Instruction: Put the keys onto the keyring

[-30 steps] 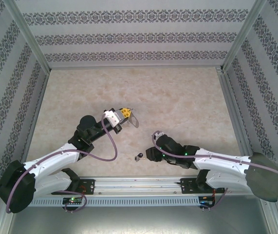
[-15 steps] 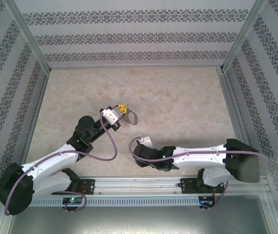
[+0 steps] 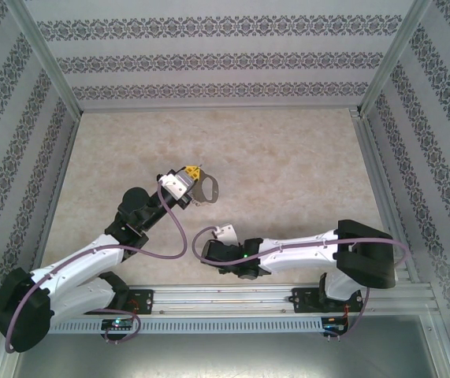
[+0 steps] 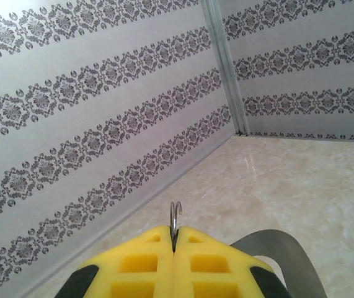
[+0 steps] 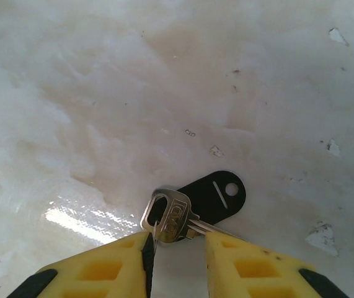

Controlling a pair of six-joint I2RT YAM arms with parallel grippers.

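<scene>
While aloft in left fingers (image 4: 146,264), keyring (image 3: 207,189); key (image 5: 169,217) between parted right fingers (image 5: 245,267).

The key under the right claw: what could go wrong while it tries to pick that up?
The key lies flat on the smooth table, between the right claw's parted fingers, so they might slide past it or nudge it away. The black tag lies partly under it and could get pinched too, leaving the key crooked. The left claw pinches the keyring by a thin wire tip, which might twist.
</scene>
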